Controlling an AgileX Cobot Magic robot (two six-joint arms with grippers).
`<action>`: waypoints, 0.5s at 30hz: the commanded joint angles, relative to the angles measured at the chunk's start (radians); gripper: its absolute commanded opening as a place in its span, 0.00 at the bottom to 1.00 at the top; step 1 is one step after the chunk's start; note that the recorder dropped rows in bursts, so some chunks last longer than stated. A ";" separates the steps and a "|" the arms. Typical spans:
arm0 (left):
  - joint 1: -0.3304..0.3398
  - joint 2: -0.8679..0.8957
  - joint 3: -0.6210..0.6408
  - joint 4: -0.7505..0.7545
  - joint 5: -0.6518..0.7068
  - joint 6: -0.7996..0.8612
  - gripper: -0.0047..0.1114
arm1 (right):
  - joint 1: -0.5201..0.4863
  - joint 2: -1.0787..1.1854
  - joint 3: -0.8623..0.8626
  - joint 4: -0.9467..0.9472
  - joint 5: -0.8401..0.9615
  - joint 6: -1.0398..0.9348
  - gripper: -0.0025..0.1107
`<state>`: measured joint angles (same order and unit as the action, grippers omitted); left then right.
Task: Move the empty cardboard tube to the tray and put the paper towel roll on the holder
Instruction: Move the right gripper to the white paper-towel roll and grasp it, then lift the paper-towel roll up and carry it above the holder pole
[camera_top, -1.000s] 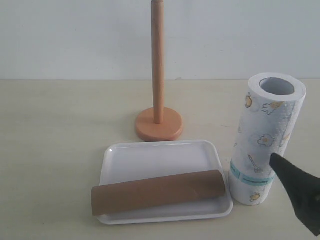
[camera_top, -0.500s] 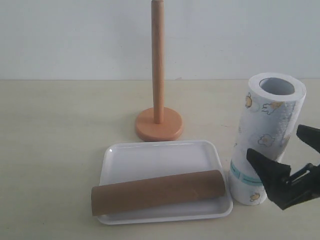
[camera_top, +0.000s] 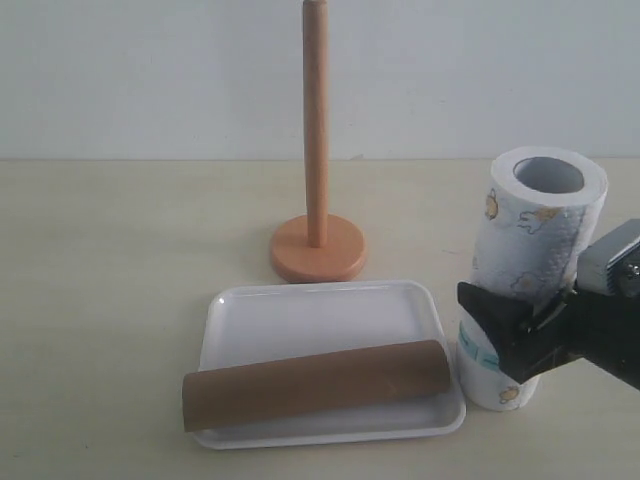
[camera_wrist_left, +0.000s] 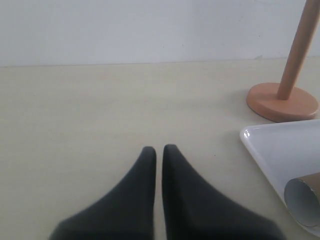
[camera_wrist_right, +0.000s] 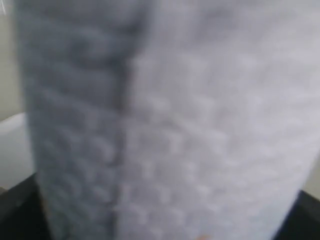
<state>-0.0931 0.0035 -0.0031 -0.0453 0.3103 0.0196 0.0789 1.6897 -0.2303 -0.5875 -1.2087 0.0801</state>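
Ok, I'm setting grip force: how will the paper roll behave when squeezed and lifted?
The roll looks soft and embossed, so it probably dents under the right tool. Its hollow core suggests it's light. Standing on end, it may tip if nudged.

A plain off-white wall (camera_top: 150, 80) stands behind a smooth cream-beige tabletop (camera_top: 100, 300) — the two meet in a straight level line — under soft, even light that casts faint shadows.

No legible text or labels anywhere.
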 joint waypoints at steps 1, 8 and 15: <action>0.003 -0.004 0.003 0.001 -0.001 -0.011 0.08 | 0.001 0.004 -0.002 -0.076 -0.012 0.026 0.41; 0.003 -0.004 0.003 0.001 -0.001 -0.011 0.08 | 0.001 0.004 -0.002 0.064 -0.012 0.038 0.02; 0.003 -0.004 0.003 0.001 -0.001 -0.011 0.08 | 0.001 0.004 -0.002 0.147 -0.012 0.037 0.02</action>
<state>-0.0931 0.0035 -0.0031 -0.0453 0.3103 0.0196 0.0796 1.6918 -0.2319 -0.4879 -1.2075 0.1165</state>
